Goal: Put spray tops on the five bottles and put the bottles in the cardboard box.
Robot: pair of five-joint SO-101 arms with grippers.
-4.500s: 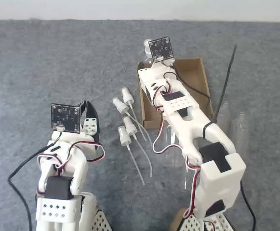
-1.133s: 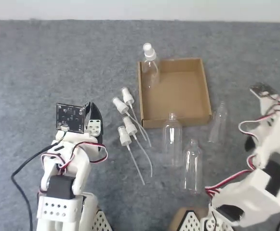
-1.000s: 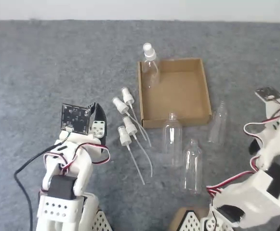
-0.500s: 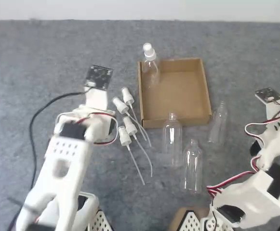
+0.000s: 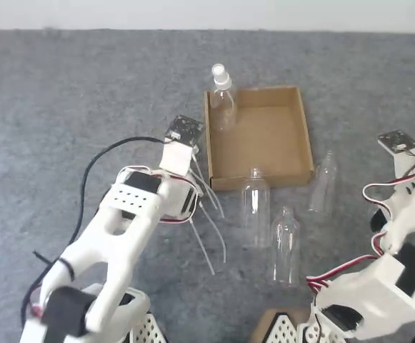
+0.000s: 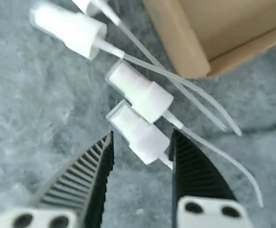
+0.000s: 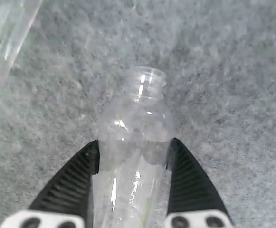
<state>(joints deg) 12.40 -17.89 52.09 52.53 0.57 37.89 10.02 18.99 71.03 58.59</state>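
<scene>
My left gripper (image 6: 141, 137) is open just above the carpet, and one white spray top (image 6: 137, 130) lies between its fingers. Three more spray tops (image 6: 142, 95) (image 6: 71, 28) lie just beyond, their thin tubes running toward the cardboard box (image 6: 214, 33). From above, the left arm (image 5: 139, 211) covers most of the tops; their tubes (image 5: 214, 214) stick out. A capped bottle (image 5: 222, 96) stands at the box's (image 5: 264, 132) far left corner. My right gripper (image 7: 133, 147) is shut on an uncapped clear bottle (image 7: 138, 114) at the table's right side.
Three uncapped clear bottles (image 5: 255, 207) (image 5: 286, 246) (image 5: 323, 182) lie on the grey carpet in front of and beside the box. Another clear bottle (image 7: 4, 38) sits near the right gripper. The right arm (image 5: 400, 214) stands at the right edge.
The left arm has swung forward and right from its rest spot to the spray tops. Earlier, the right arm left the capped bottle at the box and pulled back right; lately it is still.
</scene>
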